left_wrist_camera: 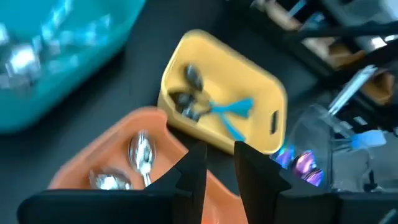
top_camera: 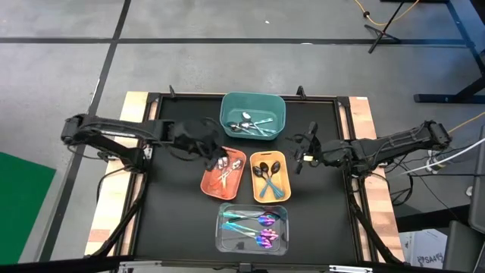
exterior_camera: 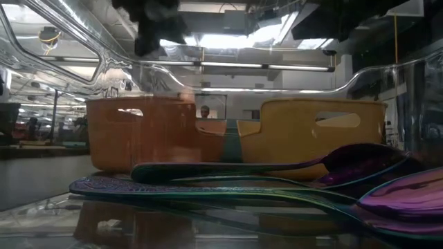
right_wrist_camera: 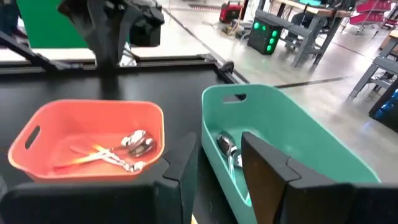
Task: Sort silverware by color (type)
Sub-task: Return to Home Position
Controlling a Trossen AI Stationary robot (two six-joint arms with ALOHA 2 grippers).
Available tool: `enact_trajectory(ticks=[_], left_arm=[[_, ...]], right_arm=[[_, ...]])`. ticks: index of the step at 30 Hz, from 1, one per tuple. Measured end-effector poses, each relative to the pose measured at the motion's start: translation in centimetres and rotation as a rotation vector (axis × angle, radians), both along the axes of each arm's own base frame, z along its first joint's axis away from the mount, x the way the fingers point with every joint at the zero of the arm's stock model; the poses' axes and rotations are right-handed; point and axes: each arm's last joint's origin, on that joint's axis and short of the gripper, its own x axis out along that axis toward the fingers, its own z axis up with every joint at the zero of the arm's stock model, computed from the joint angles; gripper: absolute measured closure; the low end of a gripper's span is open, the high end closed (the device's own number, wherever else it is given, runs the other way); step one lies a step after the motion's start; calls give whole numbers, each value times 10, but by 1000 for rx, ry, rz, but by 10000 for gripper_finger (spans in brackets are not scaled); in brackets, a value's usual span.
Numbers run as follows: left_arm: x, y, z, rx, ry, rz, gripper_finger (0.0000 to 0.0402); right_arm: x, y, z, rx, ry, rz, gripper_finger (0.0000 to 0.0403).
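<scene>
High view: left gripper point(top_camera: 217, 156), fingers narrowly parted and empty, hovers over the orange bin point(top_camera: 208, 186) and should rise clear before retracting; right gripper point(top_camera: 302, 160), likewise parted and empty, is moving.

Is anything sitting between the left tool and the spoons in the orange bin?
Nothing visible does. The left tool hangs open above the orange plastic bin, and the silver orange-handled spoons lie uncovered inside it. The right tool is moving, clear of it.
</scene>
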Motion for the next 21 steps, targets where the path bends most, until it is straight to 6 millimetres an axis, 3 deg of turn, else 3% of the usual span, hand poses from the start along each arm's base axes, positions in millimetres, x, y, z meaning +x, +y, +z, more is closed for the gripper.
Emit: enact_trajectory(ticks=[10,16,21], left_arm=[[-75,1,67,263,-263,-14,326],[-124,3,91,394,-389,42,326],[-158,2,101,457,-458,31,326]], right_arm=[[-43,-8,33,10,-139,71,288],[-78,-15,50,35,-245,101,288],[-107,-21,59,57,-334,139,288]])
